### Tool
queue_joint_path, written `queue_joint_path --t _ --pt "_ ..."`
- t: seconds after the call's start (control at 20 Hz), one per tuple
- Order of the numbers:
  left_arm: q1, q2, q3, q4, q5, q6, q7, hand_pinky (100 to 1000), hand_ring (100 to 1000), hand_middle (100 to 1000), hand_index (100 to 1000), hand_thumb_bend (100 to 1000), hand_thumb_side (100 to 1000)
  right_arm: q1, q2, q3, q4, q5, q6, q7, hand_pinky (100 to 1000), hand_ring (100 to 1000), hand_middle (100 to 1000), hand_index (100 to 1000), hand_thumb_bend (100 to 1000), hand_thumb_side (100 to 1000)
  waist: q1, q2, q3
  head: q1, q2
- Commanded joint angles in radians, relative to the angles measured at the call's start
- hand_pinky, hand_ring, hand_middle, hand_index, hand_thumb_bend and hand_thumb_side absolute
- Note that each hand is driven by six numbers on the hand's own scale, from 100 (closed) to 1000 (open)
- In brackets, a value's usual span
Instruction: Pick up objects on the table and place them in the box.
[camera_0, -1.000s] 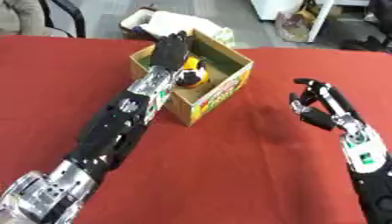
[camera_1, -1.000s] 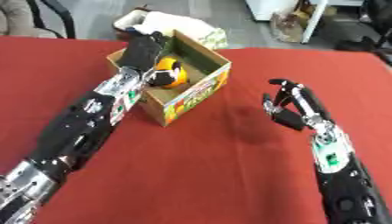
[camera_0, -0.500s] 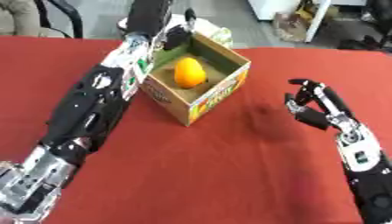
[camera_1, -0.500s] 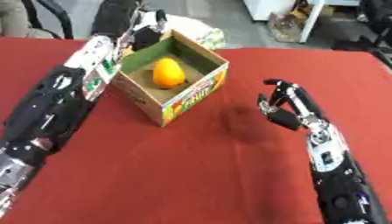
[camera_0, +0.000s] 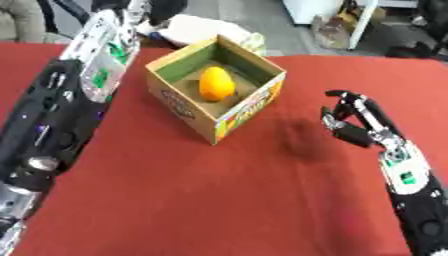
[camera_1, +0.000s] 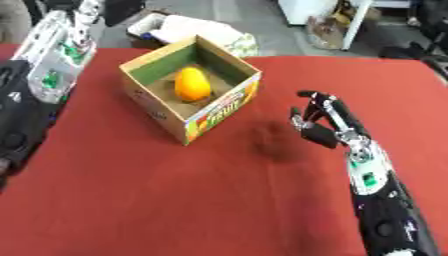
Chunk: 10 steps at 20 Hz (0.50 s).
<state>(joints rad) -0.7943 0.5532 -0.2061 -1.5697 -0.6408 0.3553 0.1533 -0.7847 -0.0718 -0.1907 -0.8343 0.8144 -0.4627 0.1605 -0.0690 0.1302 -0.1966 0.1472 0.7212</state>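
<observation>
Your open cardboard box (camera_0: 216, 107) with the green inner walls and printed sides sits turned cornerwise on the red tablecloth (camera_0: 219, 200), toward the far left of the middle. Inside it, on the brown floor, lies the orange egg-shaped fruit (camera_0: 216, 84), roughly central and clear of all four walls. The box's near corner points at you; its far corner comes close to the cloth's far edge, where a white bundle (camera_1: 206, 31) lies just beyond on the floor side.

Your right hand (camera_0: 357, 121) hangs over the cloth to the right of the box, well apart from it, fingers (camera_1: 308, 95) curled inward with nothing between them. A dark shadow lies on the cloth between that hand and the box. The whole near half of the cloth, and the stretch between hand and box, is bare red.

Your left arm (camera_0: 79, 95) runs up the left side, passing just beside the box's left wall. Its hand goes past the top edge in both views, so you cannot tell how it is set.

The right eye view shows more cloth to the right of your right hand, out to the table's right edge; the left eye view crops that but shows more of the left arm.
</observation>
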Motion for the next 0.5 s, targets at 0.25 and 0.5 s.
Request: queue_joint_path --t 0.25,0.5 --pt "0.211 0.123 0.084 -0.291 0.312 0.024 0.071 712 721 751 876 100 676 -0.02 -0.034 -0.007 -0.03 -0.011 0.004 -0.006 595 607 424 883 100 564 0.003 -0.016 0.006 -0.008 0.009" --pt "0.363 0.105 0.118 -0.393 0.423 0.012 0.116 683 686 720 866 100 738 -0.024 -0.035 -0.01 -0.032 -0.009 0.006 -0.009 595 607 425 884 100 555 0.001 -0.017 0.014 -0.009 0.015"
